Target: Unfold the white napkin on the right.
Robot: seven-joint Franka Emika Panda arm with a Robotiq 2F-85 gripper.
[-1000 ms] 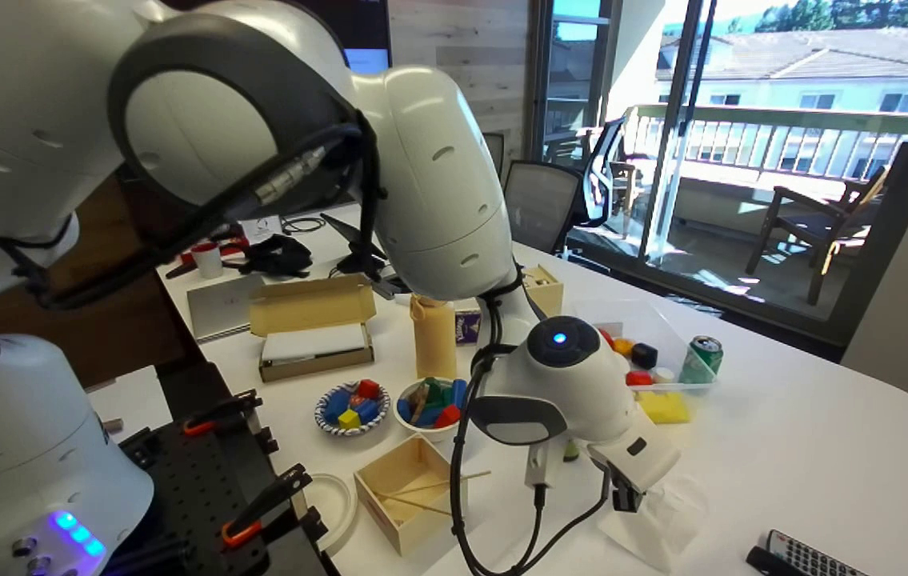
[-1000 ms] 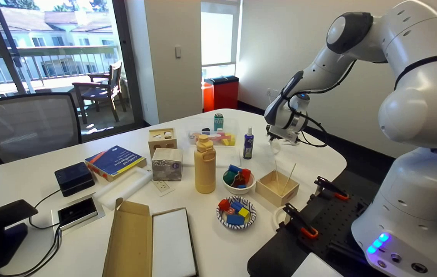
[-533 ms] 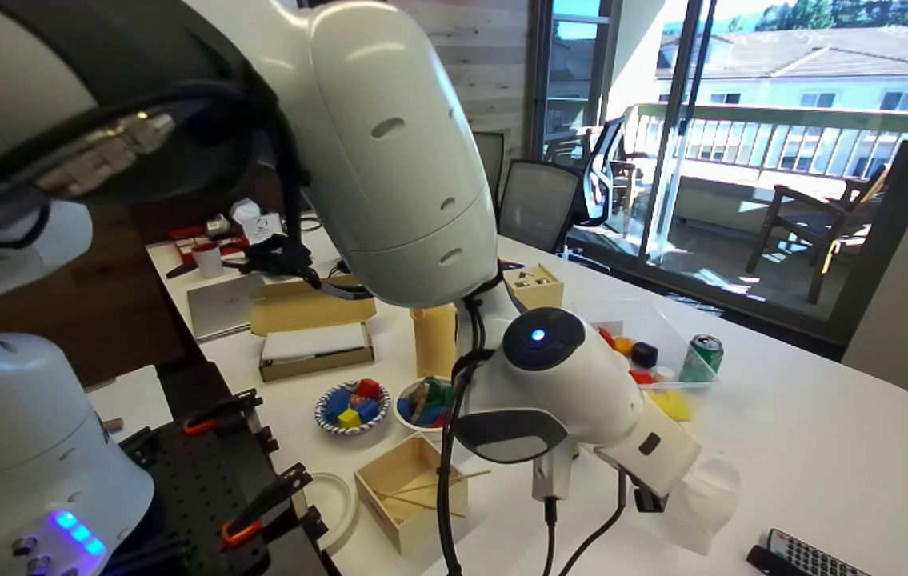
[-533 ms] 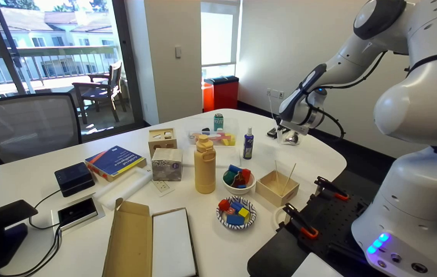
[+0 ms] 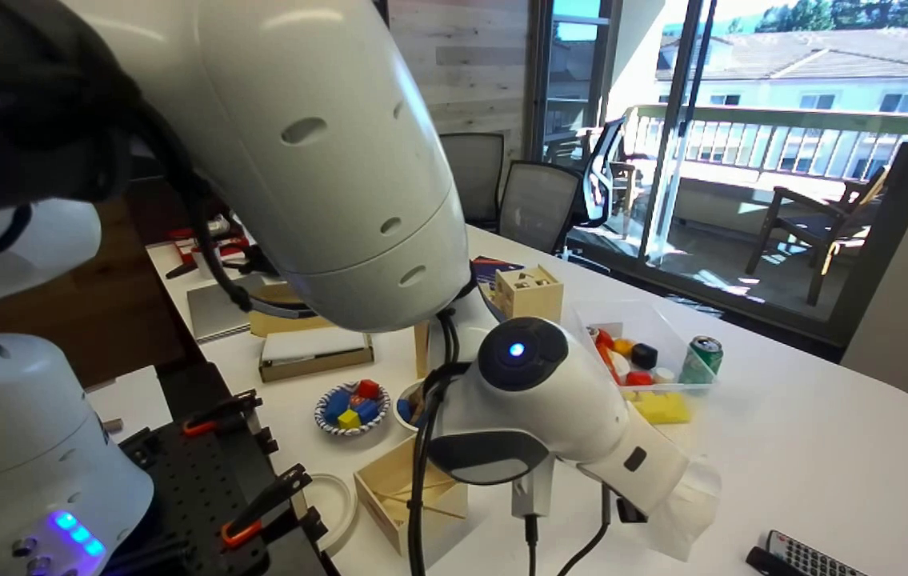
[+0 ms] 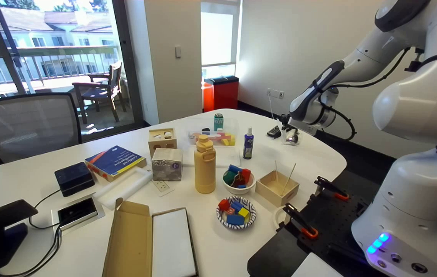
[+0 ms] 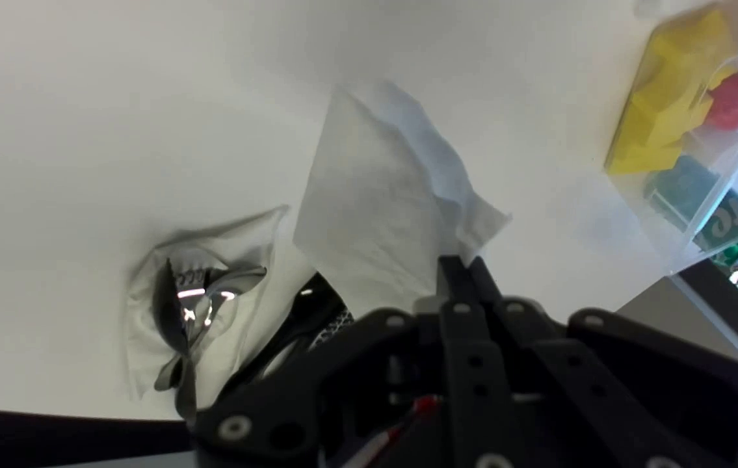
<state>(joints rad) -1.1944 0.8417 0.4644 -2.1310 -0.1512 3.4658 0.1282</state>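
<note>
From my console I see the end effector [image 7: 465, 261] drawn narrow, pinching the white napkin [image 7: 369, 208] along its margin; in the wrist view the napkin spreads out from that pinch, one border turned over in a soft fold; in an exterior view it shows past the end of the arm [image 5: 358, 176], toward the rounded corner of the worktop [image 5: 822, 440]; whether its lower part touches the worktop I cannot tell; in my wrist view some shiny spoons [image 7: 232, 281] lie on a crumpled whitish wrap [image 7: 245, 325], close to a worktop edge; in an exterior view the remote [image 6: 274, 132] lies just beside them, near the far edge; a clear bin [image 5: 671, 344] holding coloured pieces [image 5: 639, 378] stands toward the edge opposite the robot's base [image 6: 403, 219], a green can [image 5: 702, 360] right next to it; near the edge by the base I see a wooden box [image 6: 267, 194] with two thin sticks [image 6: 288, 177] leaning in it; near the box a white bowl [image 6: 250, 186] and a patterned bowl [image 6: 253, 210] hold blocks [image 6: 235, 220].
</note>
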